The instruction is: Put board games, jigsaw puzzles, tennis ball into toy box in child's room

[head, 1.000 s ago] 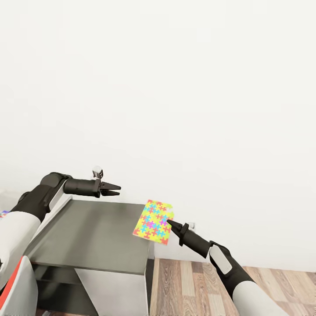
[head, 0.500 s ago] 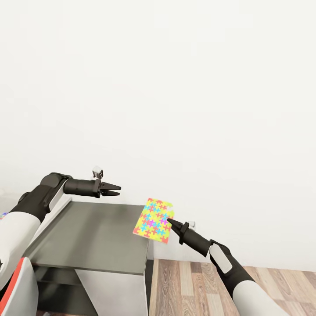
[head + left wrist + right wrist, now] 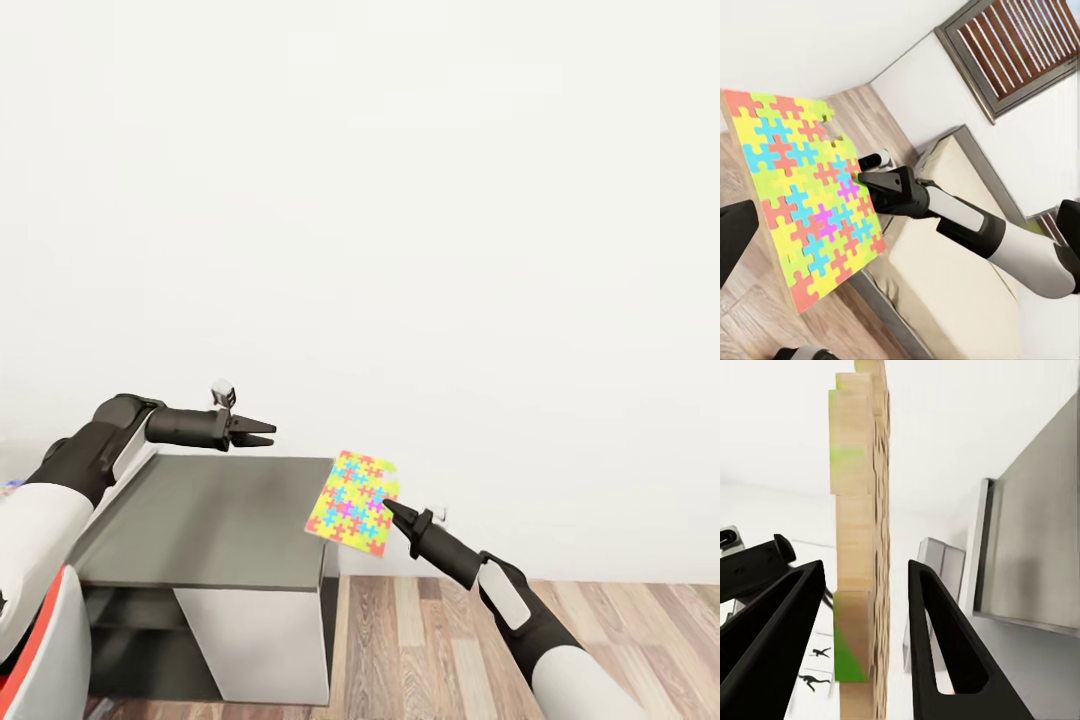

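I am holding my right hand (image 3: pixel 388 506) stretched forward and up, its fingers clamped on a jigsaw puzzle (image 3: pixel 351 502) standing on edge in the air just past the corner of the dark grey-topped side cabinet (image 3: pixel 215 525). My left hand (image 3: pixel 266 434) is reaching level over the cabinet's far edge, fingers wide open, gripping nothing.

No readable text, labels or numbers on anything here

Edge-on jigsaw puzzle (image 3: pixel 859 547) between right gripper (image 3: pixel 866 607) fingers (image 3: pixel 937 645), gap visible.
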